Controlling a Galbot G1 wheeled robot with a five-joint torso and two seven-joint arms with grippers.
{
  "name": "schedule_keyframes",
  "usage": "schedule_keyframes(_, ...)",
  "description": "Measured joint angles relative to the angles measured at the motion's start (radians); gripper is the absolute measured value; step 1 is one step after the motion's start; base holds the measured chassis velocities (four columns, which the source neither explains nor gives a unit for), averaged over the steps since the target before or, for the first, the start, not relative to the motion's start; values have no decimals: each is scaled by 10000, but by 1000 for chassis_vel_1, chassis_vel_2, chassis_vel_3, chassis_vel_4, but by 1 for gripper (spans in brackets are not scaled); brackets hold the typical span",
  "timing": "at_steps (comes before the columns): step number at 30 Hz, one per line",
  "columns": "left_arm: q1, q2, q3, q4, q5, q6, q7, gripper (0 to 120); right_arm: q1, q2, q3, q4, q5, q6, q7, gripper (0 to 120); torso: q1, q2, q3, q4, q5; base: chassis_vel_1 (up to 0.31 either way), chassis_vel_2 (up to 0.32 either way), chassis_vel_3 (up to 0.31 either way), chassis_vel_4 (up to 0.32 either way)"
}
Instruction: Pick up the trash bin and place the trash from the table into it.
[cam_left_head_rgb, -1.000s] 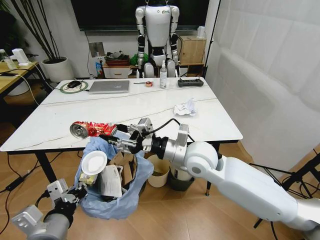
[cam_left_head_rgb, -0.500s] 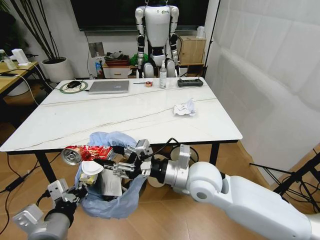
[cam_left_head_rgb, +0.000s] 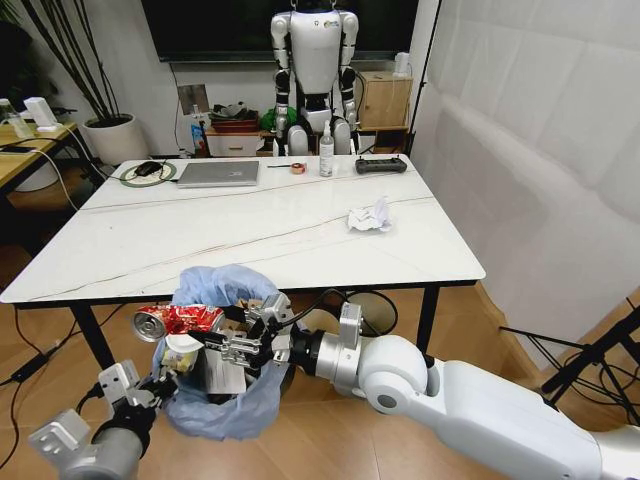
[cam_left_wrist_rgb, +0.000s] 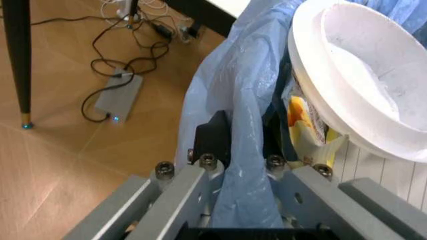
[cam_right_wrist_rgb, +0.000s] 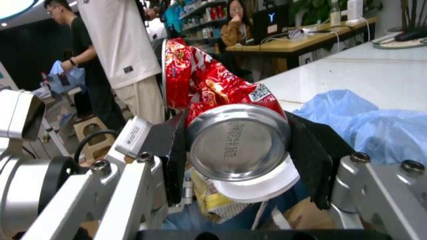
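The trash bin (cam_left_head_rgb: 225, 395), lined with a crinkled light-blue bag, hangs below the table's near edge. My left gripper (cam_left_head_rgb: 158, 384) is shut on the bag at the bin's rim (cam_left_wrist_rgb: 239, 165). Inside lie a white paper plate (cam_left_wrist_rgb: 353, 85) and a yellow wrapper (cam_left_wrist_rgb: 301, 117). My right gripper (cam_left_head_rgb: 222, 332) is shut on a crushed red can (cam_left_head_rgb: 180, 320), held sideways just over the bin's mouth. In the right wrist view the can (cam_right_wrist_rgb: 230, 127) sits between the black pads (cam_right_wrist_rgb: 313, 150). A crumpled white tissue (cam_left_head_rgb: 370, 215) lies on the white marble table (cam_left_head_rgb: 200, 235).
At the table's far end are a laptop (cam_left_head_rgb: 218, 173), a mouse (cam_left_head_rgb: 148, 168), a spray bottle (cam_left_head_rgb: 326, 150) and a black controller (cam_left_head_rgb: 381, 165). A humanoid robot (cam_left_head_rgb: 315, 60) stands behind. A power strip (cam_left_wrist_rgb: 120, 97) with cables lies on the floor by a table leg (cam_left_wrist_rgb: 17, 60).
My right gripper has carried the red can off the table's near edge and down to the bin's mouth. The bag's rim now bulges higher behind the can.
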Motion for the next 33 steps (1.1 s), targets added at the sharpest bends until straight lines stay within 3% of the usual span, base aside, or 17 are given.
schedule_keyframes(10, -81, -18, 44, 158, -75, -4, -53, 1, 80, 499, -460, -536, -196, -26, 371, 47, 0, 0, 0, 2, 0, 0, 0, 0, 0)
schedule_keyframes(33, -213, 100, -126, 149, -191, -24, -196, 1, -135, 192, -375, -226, -438, 39, 356, 47, 1, 0, 0, -1, 1, 0, 0, 0, 0)
